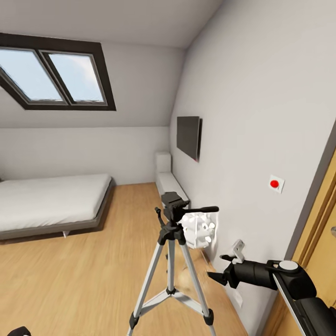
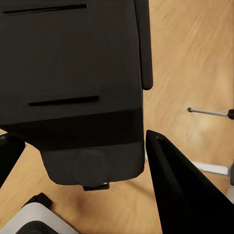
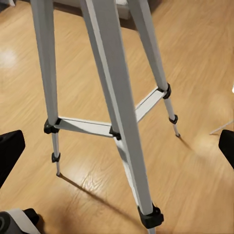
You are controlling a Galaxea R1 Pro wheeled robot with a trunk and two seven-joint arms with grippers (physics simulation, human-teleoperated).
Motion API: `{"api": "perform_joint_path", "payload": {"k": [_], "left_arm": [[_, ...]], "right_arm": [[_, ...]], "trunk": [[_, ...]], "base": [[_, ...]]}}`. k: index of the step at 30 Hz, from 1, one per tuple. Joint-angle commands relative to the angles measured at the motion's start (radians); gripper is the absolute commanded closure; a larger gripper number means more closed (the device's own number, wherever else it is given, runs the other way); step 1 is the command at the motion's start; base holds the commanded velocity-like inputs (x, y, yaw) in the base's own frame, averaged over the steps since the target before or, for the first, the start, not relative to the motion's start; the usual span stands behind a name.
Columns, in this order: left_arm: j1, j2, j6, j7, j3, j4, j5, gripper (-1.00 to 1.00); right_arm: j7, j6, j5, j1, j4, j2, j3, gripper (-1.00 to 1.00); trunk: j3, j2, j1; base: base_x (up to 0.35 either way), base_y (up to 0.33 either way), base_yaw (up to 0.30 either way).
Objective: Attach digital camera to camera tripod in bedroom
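The camera tripod (image 1: 170,261) stands on the wood floor of the bedroom, silver legs spread, its black head (image 1: 173,204) bare and the pan handle (image 1: 201,210) pointing right. My right gripper (image 1: 217,267) hangs open just right of the tripod at mid-leg height. In the right wrist view the tripod legs (image 3: 117,97) stand ahead of the wide-apart fingers (image 3: 9,153), nothing held. My left gripper (image 2: 97,180) holds the big black digital camera between its fingers (image 2: 73,73). The digital camera is in the left wrist view.
A white spiky globe lamp (image 1: 198,229) stands right behind the tripod head, near the wall. The low grey bed (image 1: 51,200) is at the left, the wall TV (image 1: 188,137) and a white bench (image 1: 170,183) along the right wall. A wooden door (image 1: 324,242) is at the far right.
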Motion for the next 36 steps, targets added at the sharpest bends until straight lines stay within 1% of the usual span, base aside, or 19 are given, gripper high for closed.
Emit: {"api": "perform_joint_path", "payload": {"k": [1,5,15,26,30,36], "left_arm": [[0.000,-0.001,0.005,0.002,0.002,-0.001,0.006,1.00],[0.000,-0.001,0.006,0.002,0.002,0.000,0.006,1.00],[0.000,-0.001,0.006,0.002,0.002,-0.001,0.006,1.00],[0.000,-0.001,0.006,0.002,0.002,-0.001,0.006,1.00],[0.000,-0.001,0.006,0.002,0.002,-0.001,0.006,1.00],[0.000,-0.001,0.006,0.002,0.002,-0.001,0.006,1.00]], "right_arm": [[0.007,0.003,0.008,0.000,-0.001,0.000,0.000,-1.00],[0.007,0.002,0.008,0.001,-0.001,0.000,-0.001,-1.00],[0.007,0.001,0.008,0.001,-0.001,0.000,-0.001,-1.00],[0.007,0.000,0.008,0.001,-0.001,0.000,0.000,-1.00],[0.007,-0.003,0.008,0.002,-0.002,0.000,0.000,-1.00],[0.007,-0.006,0.008,0.003,-0.002,0.000,0.001,-1.00]], "trunk": [[0.000,-0.001,0.000],[0.000,-0.001,0.000],[0.000,-0.001,0.000],[0.000,-0.001,0.000],[0.000,-0.001,0.000],[0.000,-0.001,0.000]], "base": [[0.002,-0.002,0.238],[0.001,-0.028,0.142],[0.000,-0.191,0.023],[0.000,-0.036,0.007],[0.000,-0.004,0.122],[0.000,-0.002,0.218]]}}
